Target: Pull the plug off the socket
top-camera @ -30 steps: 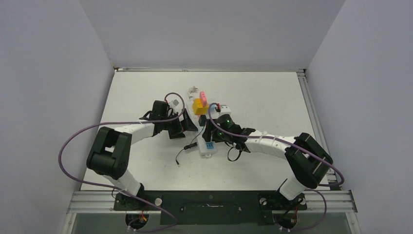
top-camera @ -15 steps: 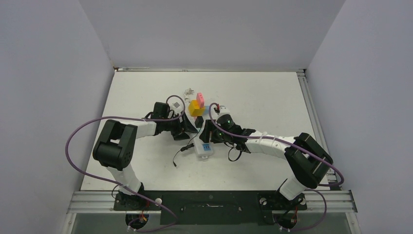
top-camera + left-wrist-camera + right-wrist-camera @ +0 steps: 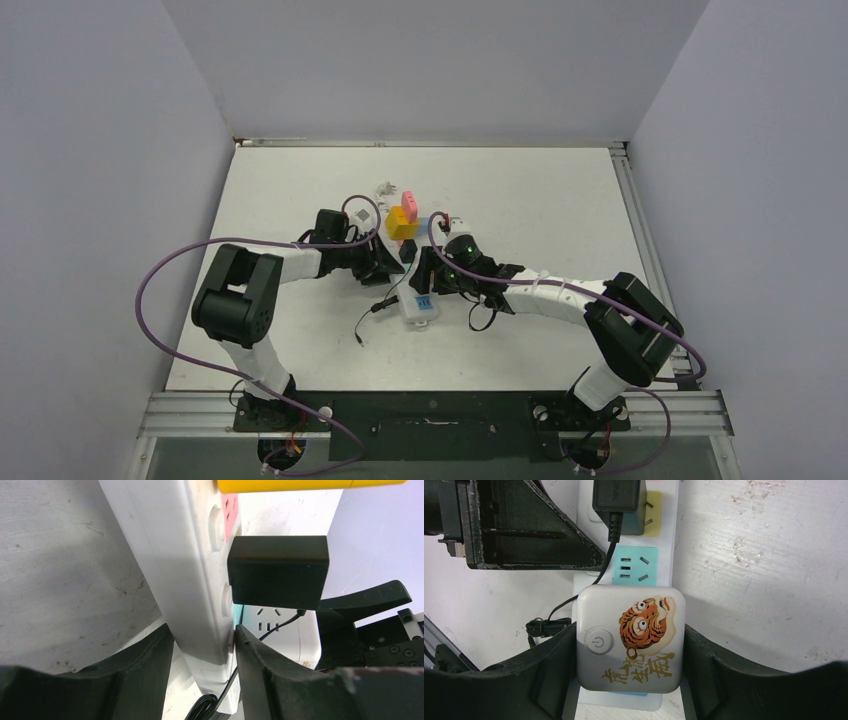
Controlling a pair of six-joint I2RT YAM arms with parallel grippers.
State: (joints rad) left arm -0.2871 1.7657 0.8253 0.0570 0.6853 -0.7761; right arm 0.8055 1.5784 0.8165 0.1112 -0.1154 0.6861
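Socket (image 3: 175,555) is clamped between the fingers of my left gripper (image 3: 202,640), with the black plug (image 3: 278,572) seated in it just beyond. My right gripper (image 3: 628,640) squeezes its tiger-printed switch block (image 3: 644,625), near the middle of the table (image 3: 560,200).

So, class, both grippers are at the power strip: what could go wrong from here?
1. The left gripper pinches the power strip at one spot only, so the strip may twist or lift when the right gripper pulls the white charger.
2. The black adapter trails a thin cable close beside that charger; it could snag on a finger.
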